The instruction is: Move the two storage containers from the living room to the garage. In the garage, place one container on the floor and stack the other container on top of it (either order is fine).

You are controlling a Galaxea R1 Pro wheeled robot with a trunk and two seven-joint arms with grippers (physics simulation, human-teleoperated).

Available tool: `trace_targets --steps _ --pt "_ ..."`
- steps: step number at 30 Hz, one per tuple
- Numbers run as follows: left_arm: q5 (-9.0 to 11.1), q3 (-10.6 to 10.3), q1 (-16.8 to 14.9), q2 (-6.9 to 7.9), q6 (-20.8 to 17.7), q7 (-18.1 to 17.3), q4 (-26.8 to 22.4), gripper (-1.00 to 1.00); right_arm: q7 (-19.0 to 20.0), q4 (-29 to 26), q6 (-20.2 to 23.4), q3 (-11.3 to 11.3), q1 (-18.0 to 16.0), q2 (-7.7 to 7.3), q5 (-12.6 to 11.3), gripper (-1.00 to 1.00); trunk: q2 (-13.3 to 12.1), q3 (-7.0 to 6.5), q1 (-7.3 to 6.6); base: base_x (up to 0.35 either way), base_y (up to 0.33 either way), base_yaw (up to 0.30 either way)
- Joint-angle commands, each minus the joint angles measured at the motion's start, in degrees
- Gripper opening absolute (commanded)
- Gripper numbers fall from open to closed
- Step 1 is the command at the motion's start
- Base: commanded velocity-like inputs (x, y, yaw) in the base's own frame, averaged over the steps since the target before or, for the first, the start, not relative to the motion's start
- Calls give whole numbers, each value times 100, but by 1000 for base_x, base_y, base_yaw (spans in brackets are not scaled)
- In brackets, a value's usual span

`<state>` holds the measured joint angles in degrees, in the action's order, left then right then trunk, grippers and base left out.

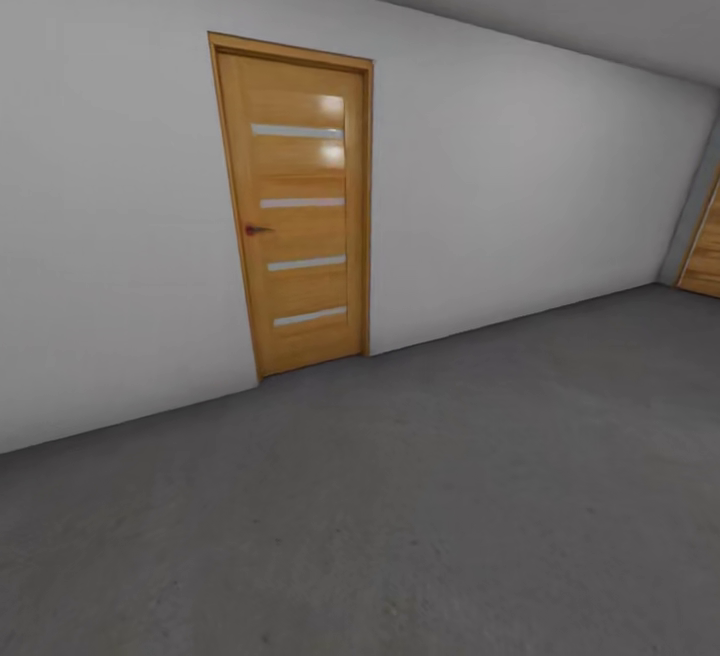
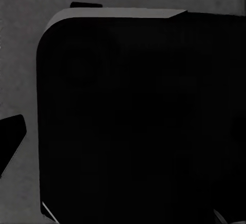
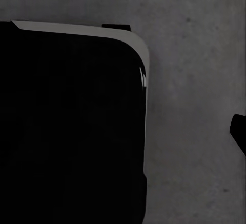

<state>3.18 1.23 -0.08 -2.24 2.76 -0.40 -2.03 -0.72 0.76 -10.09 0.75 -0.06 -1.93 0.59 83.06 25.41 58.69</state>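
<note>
We faced a wooden door (image 1: 300,206) across grey floor (image 1: 420,496) (hand states untellable), with no stacked containers yet visible.

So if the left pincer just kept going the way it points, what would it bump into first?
Probably the big black rounded body, seemingly part of the robot itself, with the dull grey concrete floor past its edge. How near either lies is unclear.

Dark robot body (image 2: 138,116) fills both wrist views.
</note>
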Motion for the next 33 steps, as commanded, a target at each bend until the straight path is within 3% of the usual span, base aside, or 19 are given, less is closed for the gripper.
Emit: trace_targets --steps 1,29,33 --pt "33 9 -1 -2 14 -4 1 100 -7 7 -28 8 -3 0 7 100 2 4 3 320 0 0" --pt "42 9 -1 -1 14 38 -3 100 9 5 -26 26 -3 9 15 100 2 4 3 320 0 0" --pt "117 9 -1 7 14 46 -56 100 -7 3 -24 30 -3 3 -7 100 2 4 3 320 0 0"
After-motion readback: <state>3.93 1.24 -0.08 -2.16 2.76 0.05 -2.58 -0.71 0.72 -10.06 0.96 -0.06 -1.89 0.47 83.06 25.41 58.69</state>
